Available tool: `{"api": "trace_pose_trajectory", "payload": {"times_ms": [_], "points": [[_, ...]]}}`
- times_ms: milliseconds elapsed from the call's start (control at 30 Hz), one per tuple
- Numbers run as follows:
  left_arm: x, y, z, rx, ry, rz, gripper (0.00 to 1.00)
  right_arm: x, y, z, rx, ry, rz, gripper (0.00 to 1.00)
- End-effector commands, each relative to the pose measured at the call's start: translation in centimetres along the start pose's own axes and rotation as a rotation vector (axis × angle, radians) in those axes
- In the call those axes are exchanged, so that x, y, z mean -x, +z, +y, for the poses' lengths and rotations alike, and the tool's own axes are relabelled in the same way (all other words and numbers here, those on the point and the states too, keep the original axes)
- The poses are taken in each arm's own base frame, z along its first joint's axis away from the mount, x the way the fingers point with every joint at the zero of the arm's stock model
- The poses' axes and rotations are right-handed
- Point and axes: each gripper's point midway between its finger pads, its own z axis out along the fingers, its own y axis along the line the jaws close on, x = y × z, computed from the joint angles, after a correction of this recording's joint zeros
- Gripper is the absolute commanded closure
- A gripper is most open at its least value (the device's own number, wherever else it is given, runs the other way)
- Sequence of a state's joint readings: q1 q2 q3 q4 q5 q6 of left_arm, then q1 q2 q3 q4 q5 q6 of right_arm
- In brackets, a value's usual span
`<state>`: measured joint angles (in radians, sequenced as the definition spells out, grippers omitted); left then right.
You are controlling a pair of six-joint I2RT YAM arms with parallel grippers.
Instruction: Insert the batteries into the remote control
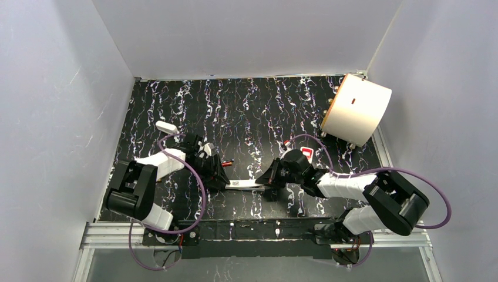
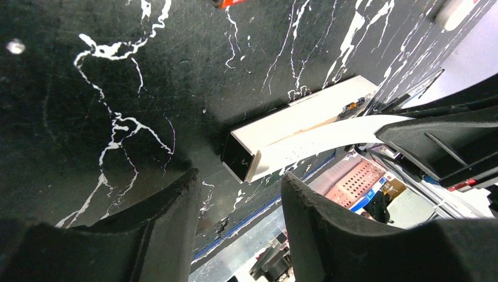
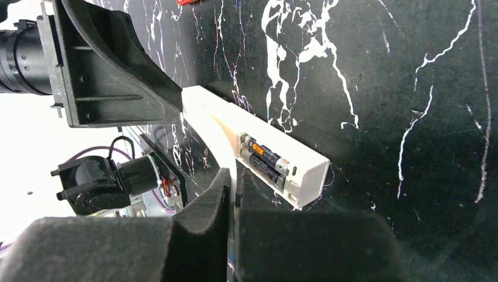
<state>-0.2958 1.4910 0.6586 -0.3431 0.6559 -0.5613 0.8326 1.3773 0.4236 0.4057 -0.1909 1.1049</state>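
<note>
The white remote (image 1: 244,184) lies on the black marbled table between my two grippers, back side up with its compartment open. Two batteries (image 3: 265,160) sit side by side in the compartment near the remote's end (image 3: 311,170). My right gripper (image 3: 235,176) is shut on a thin white cover strip (image 3: 226,138) that curves up off the remote; the strip also shows in the left wrist view (image 2: 317,141). My left gripper (image 2: 239,179) is open, its fingers just short of the remote's other end (image 2: 241,155). One loose orange-red battery (image 1: 226,161) lies just behind the remote.
A small white oblong piece (image 1: 167,126) lies at the back left. A large white cylinder (image 1: 357,110) stands at the back right. A small red and white object (image 1: 305,154) lies behind the right gripper (image 1: 267,178). White walls enclose the table.
</note>
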Motion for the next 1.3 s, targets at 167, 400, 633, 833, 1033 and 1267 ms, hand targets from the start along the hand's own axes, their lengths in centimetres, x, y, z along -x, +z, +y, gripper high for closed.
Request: {"api": "trace_pose_trajectory", "payload": {"times_ms": [167,400,633,833,1033,1267], "points": [[0.3,0.7,1.1,0.094,0.016,-0.006,0.56,-0.7,0.0,-4.0,-0.174,-0.033,0.026,0.99],[0.3,1.1,2.7,0.165,0.000,-0.016,0.63,-0.8,-0.1,-3.9,-0.170,-0.039,0.032,0.99],[-0.6,1.6,5.5,0.300,-0.018,0.011,0.72,-0.7,-0.2,-3.0,-0.149,-0.054,0.042,0.91],[-1.2,1.7,6.9,0.377,-0.043,0.035,0.77,-0.1,-0.9,-1.7,-0.141,-0.056,0.031,0.60],[-1.5,1.5,7.5,0.413,-0.046,0.050,0.78,1.4,-3.3,0.6,-0.115,-0.046,-0.013,0.43],[-1.6,1.8,7.5,0.408,-0.053,0.070,0.78,1.4,-5.1,-0.8,-0.169,-0.033,-0.024,0.40]]}}
